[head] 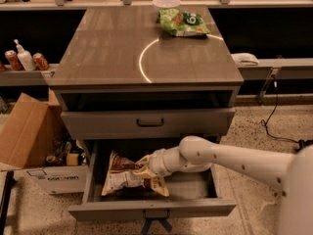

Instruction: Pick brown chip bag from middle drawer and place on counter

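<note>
The brown chip bag [128, 176] lies in the open middle drawer [195, 185], on its left half. Its right end is bunched up and raised. My gripper [145, 168] reaches down into the drawer from the right and is shut on that bunched end of the bag. The white arm [230, 155] hides the drawer floor behind it. The counter [112, 48] on top of the cabinet shows a white curved light reflection.
A green chip bag [183, 22] and a white bowl [166, 3] sit at the counter's far edge. The drawer above has a grey face with a black handle [150, 123] and is closed. A cardboard box [29, 136] stands at the left. Cans and a bottle [24, 60] sit on a side shelf.
</note>
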Controlling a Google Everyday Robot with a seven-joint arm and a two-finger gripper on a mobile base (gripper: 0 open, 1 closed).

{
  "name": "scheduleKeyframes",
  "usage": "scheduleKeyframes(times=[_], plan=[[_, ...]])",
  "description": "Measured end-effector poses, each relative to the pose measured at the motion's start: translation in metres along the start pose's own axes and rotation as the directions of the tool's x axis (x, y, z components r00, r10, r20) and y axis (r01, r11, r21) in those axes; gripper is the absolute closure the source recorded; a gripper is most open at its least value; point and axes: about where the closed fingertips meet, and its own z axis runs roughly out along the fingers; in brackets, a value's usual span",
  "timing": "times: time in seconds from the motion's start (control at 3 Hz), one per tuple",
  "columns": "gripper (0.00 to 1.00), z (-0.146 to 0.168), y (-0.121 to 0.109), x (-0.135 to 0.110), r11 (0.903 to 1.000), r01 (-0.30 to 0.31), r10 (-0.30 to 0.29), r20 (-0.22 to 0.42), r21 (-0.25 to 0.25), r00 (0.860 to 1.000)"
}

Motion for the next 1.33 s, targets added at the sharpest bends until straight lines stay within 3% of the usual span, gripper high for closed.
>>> scheduleKeyframes(times=[0.33,0.67,1.0,1.33], plan=[[1.00,-0.051,0.019,-0.031,0.9972,0.072,-0.073,0.086,0.019,0.994],[1.00,-0.104,0.039,-0.064,0.9918,0.120,-0.125,0.130,0.044,0.984],[1.00,-0.107,0.039,-0.065,0.9910,0.126,-0.131,0.130,0.045,0.983],[1.00,-0.137,0.040,-0.076,0.9792,0.195,-0.201,0.131,0.058,0.971]])
